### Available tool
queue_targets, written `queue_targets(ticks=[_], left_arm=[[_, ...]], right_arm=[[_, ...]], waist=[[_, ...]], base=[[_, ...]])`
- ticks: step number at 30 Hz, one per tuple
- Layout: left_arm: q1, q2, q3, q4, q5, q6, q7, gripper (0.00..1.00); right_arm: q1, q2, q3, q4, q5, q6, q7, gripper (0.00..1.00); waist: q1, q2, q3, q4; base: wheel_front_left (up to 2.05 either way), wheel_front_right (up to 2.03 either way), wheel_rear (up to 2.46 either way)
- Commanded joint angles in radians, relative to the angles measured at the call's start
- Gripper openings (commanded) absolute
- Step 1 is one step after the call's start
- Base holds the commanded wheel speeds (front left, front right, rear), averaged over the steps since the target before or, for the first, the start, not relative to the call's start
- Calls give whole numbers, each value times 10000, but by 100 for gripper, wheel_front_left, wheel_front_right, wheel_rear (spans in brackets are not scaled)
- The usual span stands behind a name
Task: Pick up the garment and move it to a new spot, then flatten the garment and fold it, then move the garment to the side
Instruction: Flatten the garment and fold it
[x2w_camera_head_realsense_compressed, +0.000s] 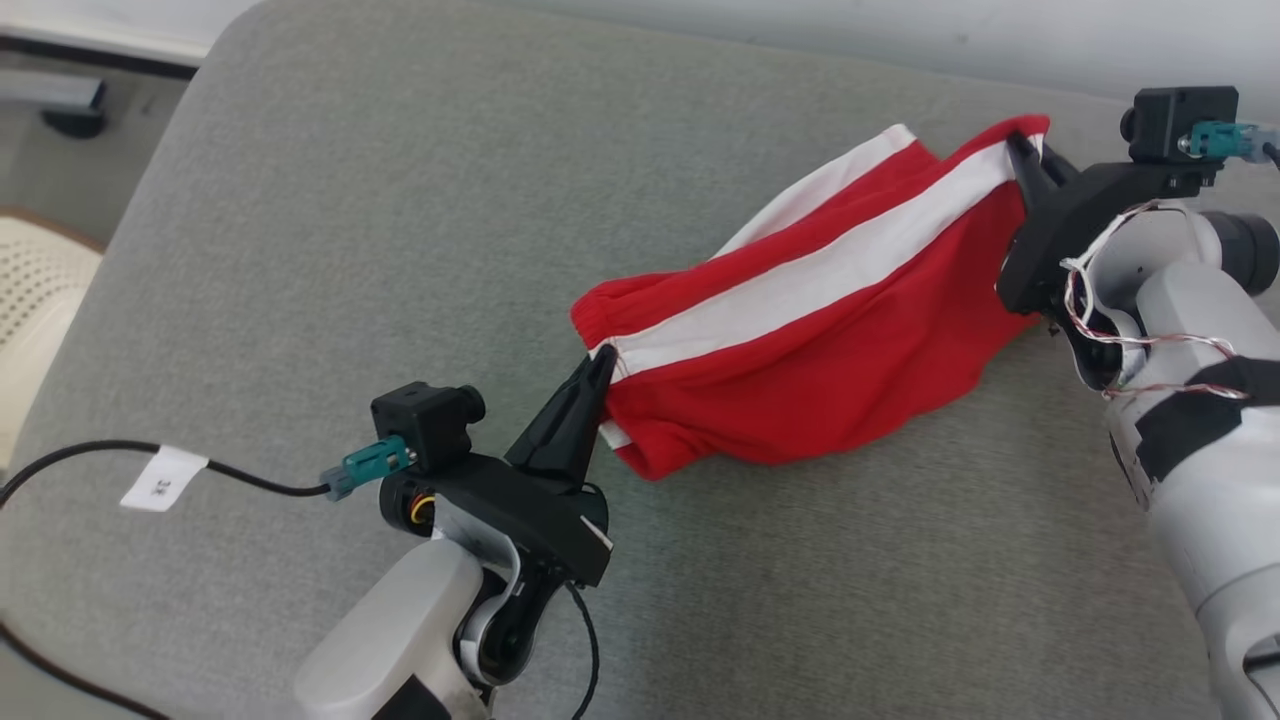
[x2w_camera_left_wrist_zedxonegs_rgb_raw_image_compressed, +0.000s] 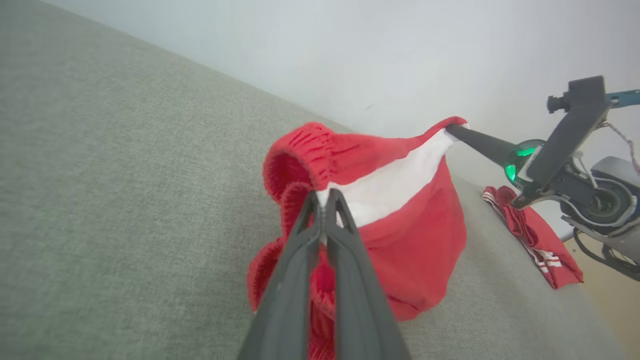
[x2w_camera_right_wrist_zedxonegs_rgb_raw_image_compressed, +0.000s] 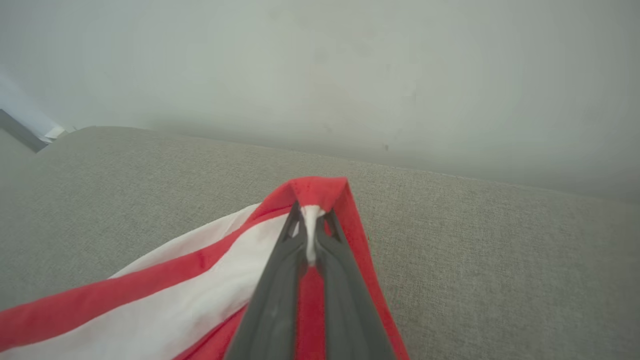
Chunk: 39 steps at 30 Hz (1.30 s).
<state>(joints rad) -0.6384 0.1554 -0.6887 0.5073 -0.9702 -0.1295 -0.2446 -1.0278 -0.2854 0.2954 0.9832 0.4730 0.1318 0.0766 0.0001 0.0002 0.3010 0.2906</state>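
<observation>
The garment (x2w_camera_head_realsense_compressed: 820, 340) is a pair of red shorts with white side stripes, held stretched between both grippers above the grey table top. My left gripper (x2w_camera_head_realsense_compressed: 600, 365) is shut on the garment's elastic waistband end, seen close up in the left wrist view at the gripper (x2w_camera_left_wrist_zedxonegs_rgb_raw_image_compressed: 326, 197) and the garment (x2w_camera_left_wrist_zedxonegs_rgb_raw_image_compressed: 410, 235). My right gripper (x2w_camera_head_realsense_compressed: 1020, 148) is shut on the hem at the far right; its own view shows the gripper (x2w_camera_right_wrist_zedxonegs_rgb_raw_image_compressed: 310, 215) pinching white fabric of the garment (x2w_camera_right_wrist_zedxonegs_rgb_raw_image_compressed: 200, 290). The garment's lower part sags onto the table top.
The grey table top (x2w_camera_head_realsense_compressed: 400, 250) spreads wide to the left and front. A second red striped cloth (x2w_camera_left_wrist_zedxonegs_rgb_raw_image_compressed: 535, 240) lies on the table top beyond the right arm. A pale wall runs behind. A cream perforated seat (x2w_camera_head_realsense_compressed: 30, 300) sits off the left edge.
</observation>
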Motion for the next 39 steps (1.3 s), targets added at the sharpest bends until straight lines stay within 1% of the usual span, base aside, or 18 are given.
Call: queue_targets(ticks=[1, 8, 12, 14, 15, 16, 17, 18, 19, 22, 25, 27, 32, 33, 37, 39], left_arm=[[-189, -79, -67, 83, -46, -9, -83, 0], [-604, -302, -565, 479, -494, -2, -176, 0], [-759, -413, -731, 693, -620, -2, -203, 0], [-833, -436, -644, 815, -667, -1, -211, 0], [-818, -458, -603, 871, -653, -1, -212, 0], [-775, -487, -595, 935, -619, -3, -212, 3], [-732, -500, -557, 999, -557, -1, -213, 45], [-671, -505, -493, 1057, -488, -1, -214, 92], [-592, -509, -413, 1105, -411, -1, -214, 100], [-262, -446, -23, 1114, -63, -1, -205, 100], [142, -389, 523, 836, 502, -3, -206, 100], [516, -299, 1052, 552, 1057, 2, -206, 100], [1698, -350, 2361, -505, 2487, 221, -204, 100], [1698, -350, 2361, -505, 2487, 221, -204, 100], [2567, -519, 3179, -1410, 3559, 374, -200, 100], [2910, -609, 3441, -1743, 4045, 394, -198, 100]], right_arm=[[-203, 55, 88, 223, -149, -19, -242, 0], [-980, 133, 305, 1767, -432, -19, -1305, 0], [-1301, 187, 342, 2353, -605, -19, -1844, 0], [-1366, 223, 380, 2531, -653, -19, -2041, 0], [-1361, 232, 386, 2587, -656, -19, -2143, 15], [-1331, 228, 387, 2641, -657, -19, -2269, 46], [-1296, 233, 372, 2692, -631, -19, -2389, 100], [-1223, 275, 378, 2745, -583, -19, -2458, 100], [-1161, 313, 404, 2774, -544, -19, -2504, 100], [-926, 371, 460, 2782, -336, -19, -2723, 100], [-694, 280, 539, 2705, -69, -19, -2868, 100], [-486, 189, 647, 2673, 71, -19, -2875, 100], [57, -87, 803, 2772, 532, -19, -2391, 100], [57, -87, 803, 2772, 532, -19, -2391, 100], [319, -291, 787, 2835, 829, -19, -2066, 100], [374, -359, 767, 2862, 952, -19, -1923, 100]], waist=[[-1, -2, 277, 327], [-1, -2, 545, 706], [-1, -2, 613, 798], [-1, -2, 603, 795], [-1, -2, 576, 776], [-1, -2, 527, 754], [-1, -2, 475, 729], [-1, -2, 396, 698], [-1, -2, 322, 667], [-1, -2, 33, 552], [-1, -2, -246, 435], [-1, -2, -393, 346], [-1, -2, -627, 270], [-1, -2, -627, 270], [-1, -2, -646, 433], [-1, -2, -614, 564]], base=[[0, 0, 0], [0, 0, 0], [0, 0, 0], [0, 0, 0], [0, 0, 0], [0, 0, 0], [0, 0, 0], [0, 0, 0], [0, 0, 0], [0, 0, 0], [0, 0, 0], [0, 0, 0], [0, 0, 0], [0, 0, 0], [0, 0, 0], [0, 0, 0]])
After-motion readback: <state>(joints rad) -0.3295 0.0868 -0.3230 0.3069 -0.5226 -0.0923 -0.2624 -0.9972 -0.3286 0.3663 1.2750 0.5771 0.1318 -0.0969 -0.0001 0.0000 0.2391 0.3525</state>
